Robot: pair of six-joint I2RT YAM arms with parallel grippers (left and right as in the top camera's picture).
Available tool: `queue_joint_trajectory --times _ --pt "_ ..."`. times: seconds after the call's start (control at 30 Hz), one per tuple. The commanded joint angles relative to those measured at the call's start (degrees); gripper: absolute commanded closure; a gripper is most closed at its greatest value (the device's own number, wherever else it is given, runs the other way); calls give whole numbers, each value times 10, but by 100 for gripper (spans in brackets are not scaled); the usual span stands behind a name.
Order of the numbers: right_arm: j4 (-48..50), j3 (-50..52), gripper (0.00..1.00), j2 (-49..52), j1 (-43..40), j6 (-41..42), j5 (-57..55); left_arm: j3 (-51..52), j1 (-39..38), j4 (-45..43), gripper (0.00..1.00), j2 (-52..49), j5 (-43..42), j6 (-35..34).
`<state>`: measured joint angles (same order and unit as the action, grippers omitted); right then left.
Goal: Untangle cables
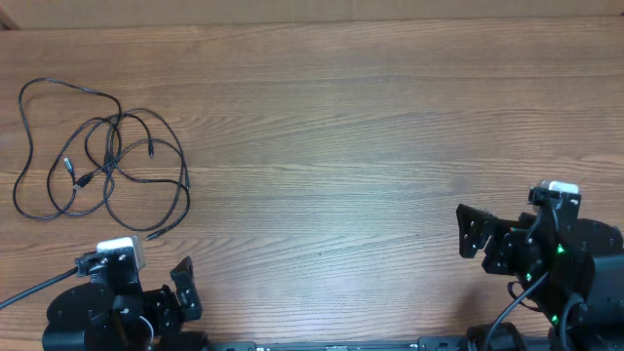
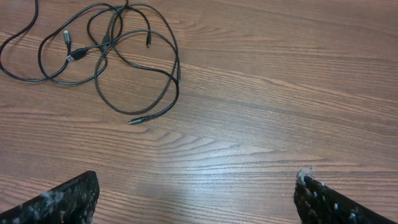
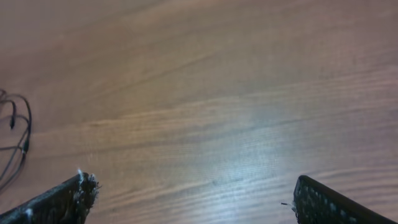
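**Robot-manipulation workbench of the research-laboratory type.** Two black articulated arms, the left arm (image 1: 107,307) and the right arm (image 1: 561,268), stand at the near edge of a plain wood-grain table (image 1: 370,146). Each carries a white module (image 1: 122,252) at the wrist. A green indicator light (image 1: 560,251) glows on the right arm, behind its gripper. A thicker black lead (image 1: 34,285) trails off behind the left arm. Ahead of the left gripper (image 2: 198,180) and to its left, thin black cables (image 1: 107,156) lie in loose loops on the tabletop as test material. The right gripper (image 3: 194,182) faces bare wood grain.
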<state>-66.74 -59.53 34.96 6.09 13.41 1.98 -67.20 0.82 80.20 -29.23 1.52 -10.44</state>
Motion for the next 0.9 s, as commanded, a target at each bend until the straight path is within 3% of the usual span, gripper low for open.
queue_joint_trajectory --times 0.0,0.53,0.87 --pt "43 16 0 -26 0 -25 -15 3 -1 0 0 5 -7 -5" --pt "472 370 0 -270 0 -30 29 3 -1 0 1 5 -7 -5" --pt "695 523 0 -327 0 -30 30 3 -1 0 0 5 -7 -5"
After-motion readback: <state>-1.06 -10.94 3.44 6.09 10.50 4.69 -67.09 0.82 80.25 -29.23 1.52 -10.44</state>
